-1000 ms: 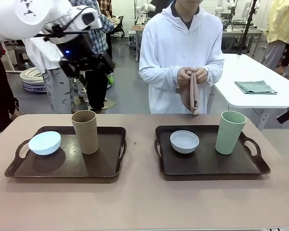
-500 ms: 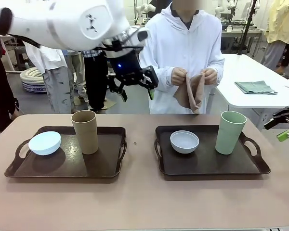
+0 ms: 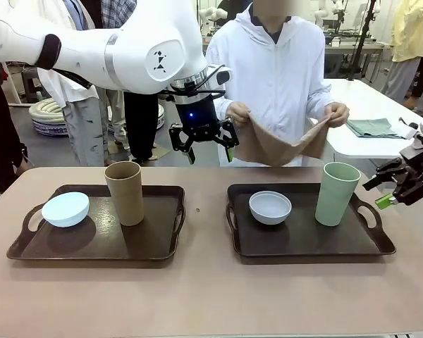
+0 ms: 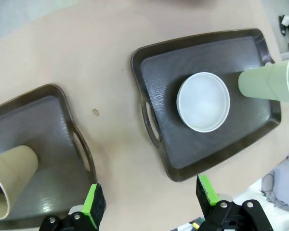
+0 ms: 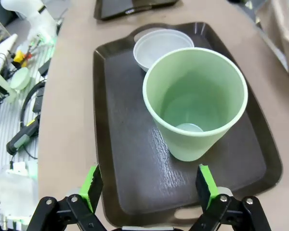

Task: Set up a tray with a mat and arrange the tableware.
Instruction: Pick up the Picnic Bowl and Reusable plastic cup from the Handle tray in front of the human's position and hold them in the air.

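The left hand [image 3: 209,153] is held apart above the tan surface [image 3: 211,296], the right hand [image 3: 381,193] likewise apart near the tall pale green cup [image 3: 337,193].

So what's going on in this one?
The person across the table holds a tan cloth stretched between both hands, above its far edge. The left gripper hangs open in the air beside one end of the cloth. The right gripper, also open, sits low by the pale green cup. That cup and a greyish white bowl stand on the right tray; a tan cup and a pale blue bowl on the left tray. Neither tray is lined yet.
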You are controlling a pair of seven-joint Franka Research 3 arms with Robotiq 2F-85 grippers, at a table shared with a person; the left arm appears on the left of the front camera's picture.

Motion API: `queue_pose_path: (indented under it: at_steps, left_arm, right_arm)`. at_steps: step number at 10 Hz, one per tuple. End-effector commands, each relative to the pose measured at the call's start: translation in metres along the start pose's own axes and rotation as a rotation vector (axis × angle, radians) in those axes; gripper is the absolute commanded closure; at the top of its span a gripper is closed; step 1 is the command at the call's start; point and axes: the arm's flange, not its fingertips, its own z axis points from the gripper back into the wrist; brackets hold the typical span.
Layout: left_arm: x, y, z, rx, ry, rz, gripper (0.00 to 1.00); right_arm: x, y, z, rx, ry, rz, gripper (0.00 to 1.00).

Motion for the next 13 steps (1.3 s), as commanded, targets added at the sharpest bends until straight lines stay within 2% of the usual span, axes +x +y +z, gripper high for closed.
queue_pose_path:
  at_steps: [1, 2, 3, 4, 8, 9, 11, 13]
  left_arm:
    - [0.003, -0.001, 0.002, 0.024, -0.021, 0.034, 0.0]
    - [0.003, -0.001, -0.001, 0.02, -0.014, 0.034, 0.0]
    - [0.0, -0.001, -0.004, 0.012, -0.002, -0.001, 0.0]
    - [0.003, 0.005, -0.001, 0.003, 0.0, 0.008, 0.0]
    - [0.003, 0.005, -0.001, 0.003, 0.0, 0.008, 0.0]
    - [0.003, 0.005, -0.003, 0.004, 0.002, 0.009, 0.0]
    - [0.013, 0.01, -0.009, -0.017, -0.032, 0.016, 0.0]
    - [0.019, 0.003, -0.011, -0.014, -0.022, 0.021, 0.0]
  right_arm:
    - [0.003, 0.005, -0.007, -0.031, -0.01, -0.03, 0.0]
    - [0.003, 0.005, -0.009, -0.047, -0.012, -0.048, 0.0]
    - [0.002, 0.003, -0.011, -0.104, -0.008, -0.127, 0.0]
    - [-0.001, 0.001, -0.003, -0.01, 0.008, -0.012, 0.0]
    - [-0.001, 0.001, -0.003, -0.01, 0.008, -0.012, 0.0]
    - [-0.002, 0.0, -0.004, -0.024, 0.003, -0.034, 0.0]
    - [0.001, -0.02, -0.001, -0.12, -0.06, 0.058, 0.0]
    - [-0.002, -0.033, -0.004, -0.151, -0.06, 0.149, 0.0]
